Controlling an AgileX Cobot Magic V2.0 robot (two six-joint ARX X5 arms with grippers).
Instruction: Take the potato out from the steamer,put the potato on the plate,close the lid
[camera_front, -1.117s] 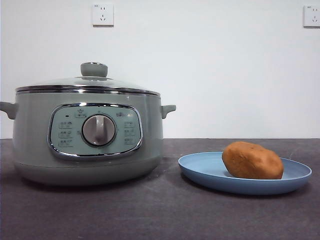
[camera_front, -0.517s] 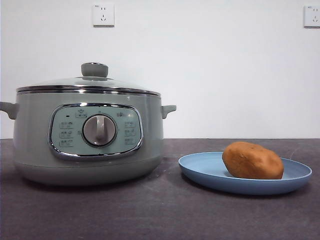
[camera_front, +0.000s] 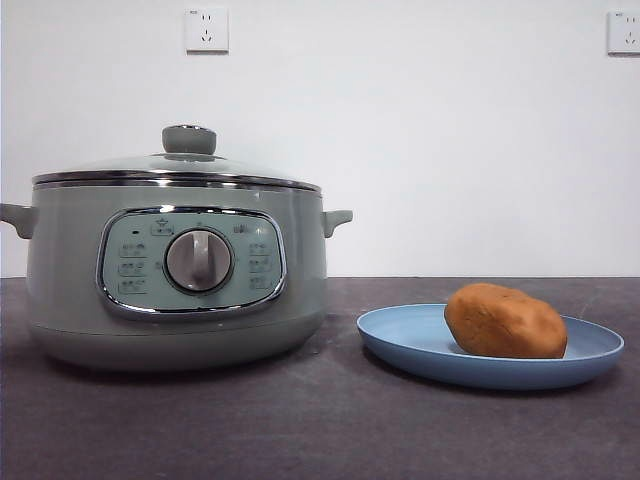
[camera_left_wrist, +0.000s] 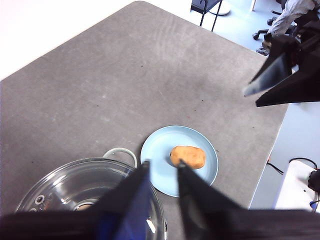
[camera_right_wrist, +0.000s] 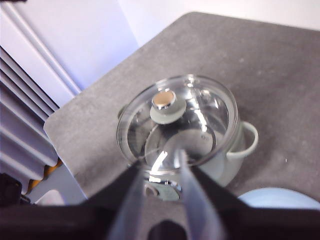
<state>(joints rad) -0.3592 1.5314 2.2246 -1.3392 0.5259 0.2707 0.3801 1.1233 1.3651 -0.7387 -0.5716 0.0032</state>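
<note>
At inspection, your potato (camera_front: 505, 321) lay on the plate (camera_front: 400, 345), resting toward the plate's far-from-steamer half in the front view and sitting wholly inside the rim; the left wrist view confirmed it there (camera_left_wrist: 188, 156) on the blue plate (camera_left_wrist: 157, 150). The steamer (camera_front: 175, 270) stood upright on the surface (camera_front: 320, 430), just beside the plate but not touching it. The lid (camera_front: 175, 165) sat level on the steamer's chrome rim with its knob (camera_front: 189, 139) uppermost, and the right wrist view showed the glass lid (camera_right_wrist: 200, 125) seated squarely over the pot with no visible gap. Your left pincer (camera_left_wrist: 162, 172) hung high above the steamer's edge and the plate, jaws parted a little and grasping nothing. Your right pincer (camera_right_wrist: 159, 172) was likewise raised well above the lid, jaws apart and empty. Neither arm appeared in the front view. I judged all three steps done: potato out, potato plated, lid closed. Nothing appeared left to you beyond parking the arms; I found no item out of place on the surface.
</note>
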